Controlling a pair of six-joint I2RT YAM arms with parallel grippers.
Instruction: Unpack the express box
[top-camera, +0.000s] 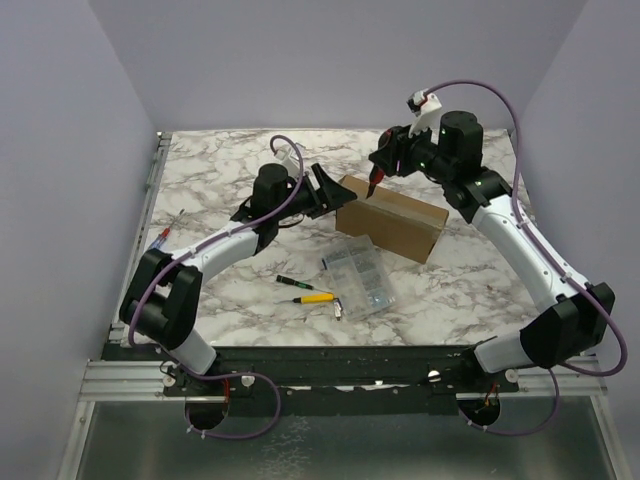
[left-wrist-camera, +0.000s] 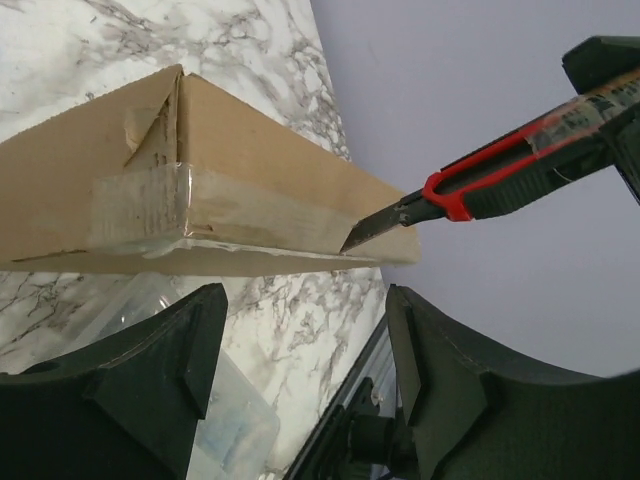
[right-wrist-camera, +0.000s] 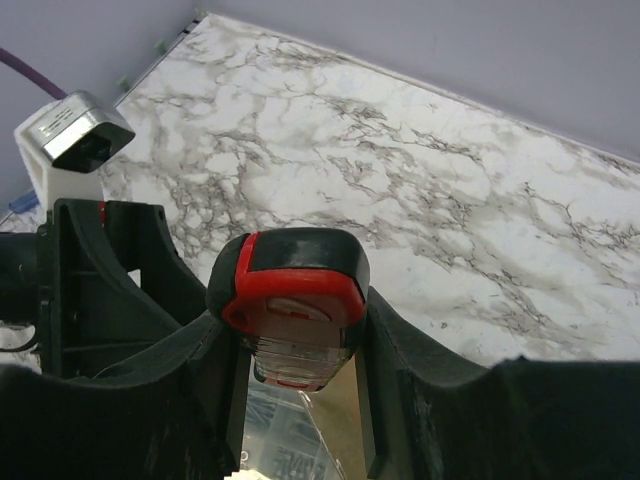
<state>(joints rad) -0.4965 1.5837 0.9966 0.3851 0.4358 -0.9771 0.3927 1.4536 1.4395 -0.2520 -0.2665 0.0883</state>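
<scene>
The brown cardboard express box (top-camera: 390, 225) lies shut and taped near the table's middle. It also shows in the left wrist view (left-wrist-camera: 200, 190). My right gripper (top-camera: 380, 170) is shut on a red and black utility knife (right-wrist-camera: 290, 290) and holds it above the box's far left corner. The knife (left-wrist-camera: 470, 185) has its blade out, and the blade tip touches the box's taped top edge. My left gripper (top-camera: 327, 190) is open and empty. It sits just beside the box's left end, with its fingers (left-wrist-camera: 180, 350) partly open.
A clear plastic compartment case (top-camera: 358, 277) lies in front of the box. A yellow-handled screwdriver (top-camera: 315, 298) and a green and black one (top-camera: 293, 283) lie left of the case. The back wall stands close behind the right arm.
</scene>
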